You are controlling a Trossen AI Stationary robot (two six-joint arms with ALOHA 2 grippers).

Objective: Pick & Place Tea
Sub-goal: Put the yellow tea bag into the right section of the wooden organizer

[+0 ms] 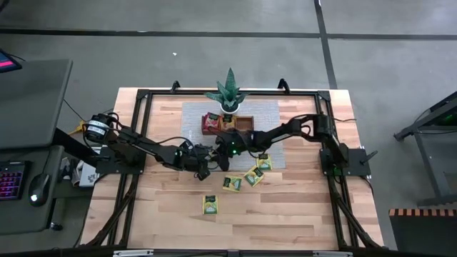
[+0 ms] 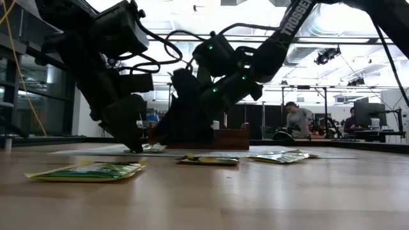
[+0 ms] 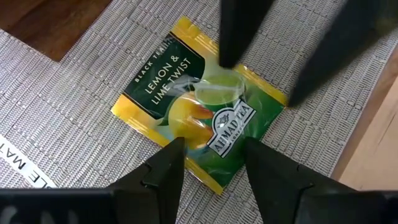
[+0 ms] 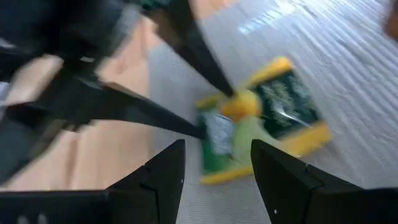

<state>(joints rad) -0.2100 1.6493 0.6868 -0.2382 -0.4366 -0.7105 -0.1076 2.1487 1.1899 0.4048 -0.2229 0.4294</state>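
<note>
The tea packet (image 3: 198, 118) is a flat yellow-edged square with a dark green face, lemon and lime artwork, and the words "Lemon & Lime Twist"; it lies on the grey woven mat (image 3: 74, 124) near the wooden tray (image 1: 243, 123). The left pincer (image 3: 210, 155) is directly over it, fingers apart, holding nothing. The right pincer (image 4: 217, 163) faces the same packet, fingers also apart. The high and low views show further packets (image 1: 233, 183) scattered on the wooden surface (image 1: 285, 214).
</note>
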